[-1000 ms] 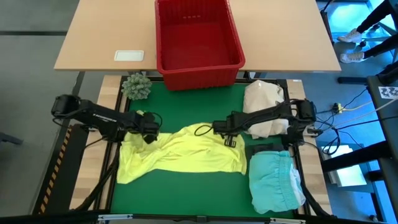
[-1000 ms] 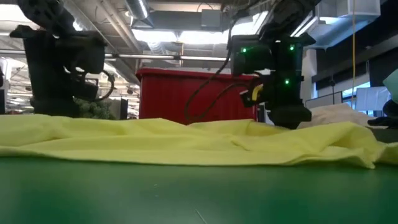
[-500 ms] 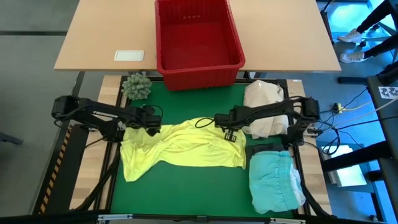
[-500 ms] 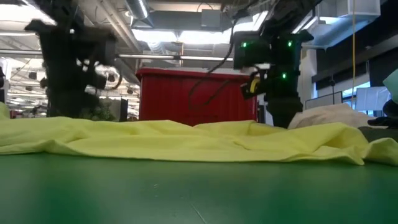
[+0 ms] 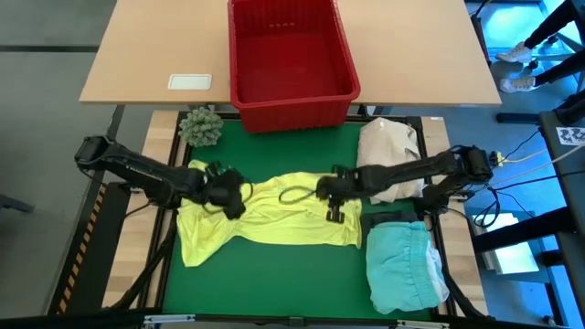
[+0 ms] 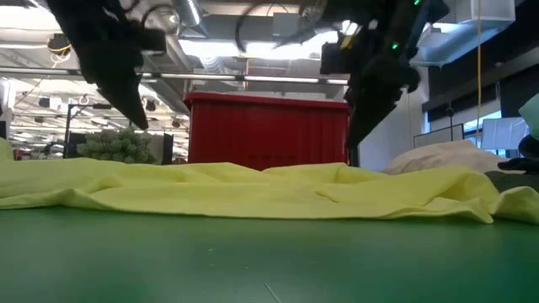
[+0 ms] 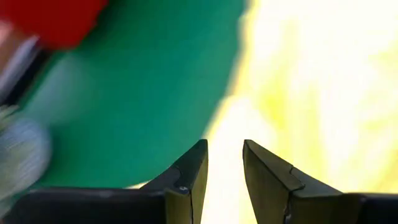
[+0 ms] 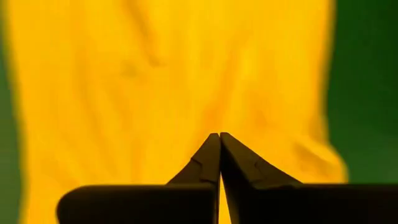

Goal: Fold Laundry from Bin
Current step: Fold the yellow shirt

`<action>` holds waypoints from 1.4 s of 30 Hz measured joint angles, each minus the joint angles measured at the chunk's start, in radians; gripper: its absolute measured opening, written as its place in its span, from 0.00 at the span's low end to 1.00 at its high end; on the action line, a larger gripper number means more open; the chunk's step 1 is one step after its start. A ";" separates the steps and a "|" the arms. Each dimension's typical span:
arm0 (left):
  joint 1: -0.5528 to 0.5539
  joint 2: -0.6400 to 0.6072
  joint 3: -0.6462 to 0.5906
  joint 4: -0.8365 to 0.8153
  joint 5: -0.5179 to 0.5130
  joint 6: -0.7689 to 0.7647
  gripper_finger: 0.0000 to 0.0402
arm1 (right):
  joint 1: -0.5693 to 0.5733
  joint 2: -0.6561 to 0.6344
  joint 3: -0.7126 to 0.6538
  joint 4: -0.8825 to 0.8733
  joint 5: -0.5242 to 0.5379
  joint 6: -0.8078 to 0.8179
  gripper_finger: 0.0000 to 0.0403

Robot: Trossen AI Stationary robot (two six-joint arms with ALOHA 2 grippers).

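The bright yellow shirt [image 5: 274, 219] lies spread on the green mat, its far edge rumpled, and it shows flat across the low view [image 6: 253, 189]. My left gripper [image 5: 230, 196] hovers over the shirt's left part; in its wrist view [image 7: 224, 149] the fingers stand slightly apart with nothing between them. My right gripper [image 5: 327, 194] hovers over the shirt's right part with its fingers shut [image 8: 219, 135] above the yellow cloth [image 8: 174, 74]. In the low view both arms are clear of the cloth. The red bin [image 5: 292, 99] stands beyond the mat's far edge, with no laundry visible inside.
A folded turquoise garment [image 5: 402, 265] lies at the mat's near right, with a dark cloth [image 5: 388, 219] just beyond it. A cream-white bundle [image 5: 388, 160] sits at the far right. A green spiky ball [image 5: 201, 126] is at the far left corner. A white card [image 5: 190, 81] lies on the wooden table.
Both grippers have risen off the yellow shirt and stand clear above it. The left one has also drifted toward the table's right. The shirt stays lying on the mat; its near edge drew slightly toward the far side early in the second.
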 joint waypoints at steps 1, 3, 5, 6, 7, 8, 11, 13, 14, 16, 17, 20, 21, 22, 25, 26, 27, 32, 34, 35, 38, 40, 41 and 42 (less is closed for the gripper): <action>-0.029 0.002 -0.006 0.045 0.006 0.017 0.24 | 0.023 0.001 0.000 0.006 -0.003 -0.003 0.02; -0.088 0.018 -0.018 0.135 0.007 0.025 0.24 | 0.067 0.003 0.000 -0.007 -0.008 0.000 0.02; -0.140 0.041 -0.030 0.222 0.006 0.026 0.24 | 0.111 0.003 0.000 -0.028 0.001 0.019 0.02; -0.160 0.059 -0.033 0.261 0.005 0.032 0.24 | 0.131 0.003 0.000 -0.044 0.016 0.034 0.02; -0.180 0.081 -0.033 0.295 0.005 0.042 0.24 | 0.150 0.003 0.000 -0.067 0.036 0.053 0.02; -0.197 0.105 -0.034 0.313 0.005 0.049 0.24 | 0.165 0.003 0.000 -0.093 0.050 0.063 0.02; -0.226 0.174 -0.035 0.331 0.004 0.040 0.24 | 0.198 0.003 0.000 -0.187 0.066 0.084 0.02; -0.234 0.224 -0.035 0.325 0.011 0.017 0.24 | 0.215 0.003 0.000 -0.241 0.052 0.118 0.03; -0.236 0.250 -0.035 0.322 0.026 0.010 0.24 | 0.224 0.003 0.000 -0.258 0.040 0.139 0.05; -0.236 0.293 -0.035 0.313 0.067 0.000 0.24 | 0.245 0.003 0.000 -0.281 0.031 0.174 0.09; -0.236 0.313 -0.035 0.301 0.085 -0.006 0.24 | 0.257 0.003 0.000 -0.281 0.030 0.185 0.12; -0.228 0.366 -0.035 0.250 0.131 -0.050 0.24 | 0.289 0.003 0.000 -0.274 0.038 0.226 0.23; -0.227 0.376 -0.035 0.221 0.138 -0.082 0.24 | 0.298 0.003 0.000 -0.272 0.047 0.244 0.27; -0.225 0.383 -0.031 0.187 0.144 -0.116 0.24 | 0.307 0.003 0.000 -0.268 0.062 0.263 0.31; -0.226 0.394 -0.030 0.038 0.145 -0.239 0.24 | 0.323 0.016 0.000 -0.263 0.113 0.294 0.41; -0.229 0.393 -0.031 -0.014 0.148 -0.276 0.24 | 0.323 0.021 0.000 -0.264 0.130 0.295 0.44; -0.232 0.390 -0.034 -0.056 0.151 -0.306 0.24 | 0.322 0.028 0.000 -0.259 0.141 0.296 0.46; -0.242 0.373 -0.036 -0.168 0.187 -0.398 0.24 | 0.313 0.067 0.000 -0.218 0.138 0.289 0.52; -0.248 0.366 -0.036 -0.175 0.174 -0.398 0.24 | 0.313 0.073 0.000 -0.205 0.127 0.286 0.52; -0.249 0.366 -0.032 -0.176 0.159 -0.398 0.24 | 0.314 0.074 0.000 -0.200 0.127 0.285 0.52; -0.256 0.362 -0.028 -0.177 0.130 -0.397 0.24 | 0.328 0.075 0.000 -0.178 0.124 0.280 0.50; -0.256 0.362 -0.027 -0.181 0.127 -0.398 0.24 | 0.344 0.075 0.000 -0.152 0.130 0.272 0.50; -0.256 0.362 -0.027 -0.181 0.126 -0.398 0.24 | 0.353 0.075 -0.001 -0.128 0.130 0.273 0.50; -0.256 0.362 -0.027 -0.180 0.125 -0.400 0.24 | 0.362 0.075 -0.001 -0.099 0.130 0.281 0.50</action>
